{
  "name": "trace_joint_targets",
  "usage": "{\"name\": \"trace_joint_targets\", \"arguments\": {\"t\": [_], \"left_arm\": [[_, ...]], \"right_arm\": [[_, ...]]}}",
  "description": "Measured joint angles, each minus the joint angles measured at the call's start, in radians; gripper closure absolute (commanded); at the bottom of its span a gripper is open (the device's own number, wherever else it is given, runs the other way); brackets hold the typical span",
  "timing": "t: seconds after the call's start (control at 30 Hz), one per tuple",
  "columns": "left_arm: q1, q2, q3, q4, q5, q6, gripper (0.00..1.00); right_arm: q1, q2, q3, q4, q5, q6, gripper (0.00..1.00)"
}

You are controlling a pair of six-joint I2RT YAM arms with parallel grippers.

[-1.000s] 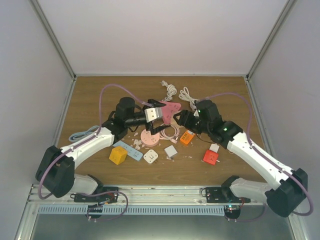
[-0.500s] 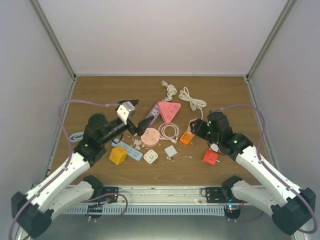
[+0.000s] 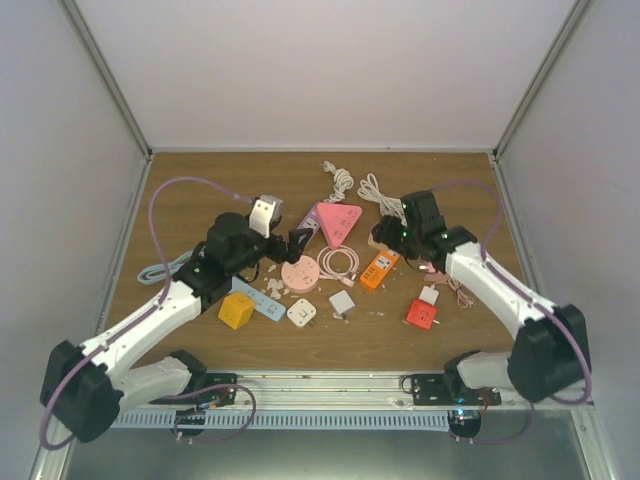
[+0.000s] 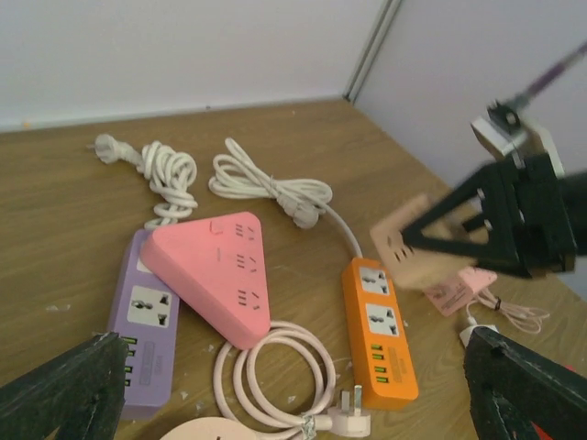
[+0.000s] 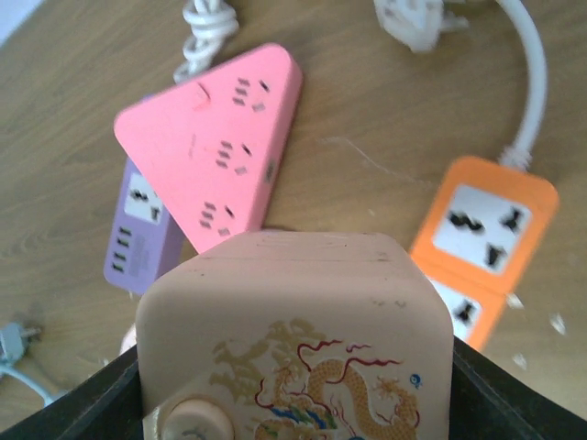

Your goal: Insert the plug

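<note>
My right gripper (image 3: 383,234) is shut on a beige cube socket (image 5: 293,321) with a dragon print and holds it above the table, over the back end of the orange power strip (image 3: 378,268). The cube also shows in the left wrist view (image 4: 408,246). My left gripper (image 3: 296,243) is open and empty, hovering over the round pink socket (image 3: 300,273). In the left wrist view a white three-pin plug (image 4: 355,423) on a coiled pink cable (image 4: 275,367) lies between the pink triangular strip (image 4: 220,270) and the orange strip (image 4: 378,330).
A purple strip (image 4: 142,330) lies beside the pink triangle. Two white coiled cords (image 3: 345,182) (image 3: 385,197) lie at the back. A yellow cube (image 3: 236,310), a blue strip (image 3: 262,300), white adapters (image 3: 302,313) and a red cube (image 3: 421,314) sit near the front.
My left gripper has swung out to the left, over the round pink socket. My right gripper has moved toward the back of the table above the orange strip.
</note>
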Motion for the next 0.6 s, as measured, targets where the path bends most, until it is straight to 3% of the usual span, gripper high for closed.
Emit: {"name": "trace_joint_targets", "arguments": {"t": [0.17,0.6], "left_arm": [[0.001,0.074,0.064,-0.035,0.030,0.032,0.01],[0.001,0.074,0.080,-0.034,0.055,0.107,0.01]], "right_arm": [[-0.037,0.165,0.126,0.042,-0.043,-0.008,0.55],[-0.071,0.496,0.403,0.051,-0.167,0.046,0.54]]}}
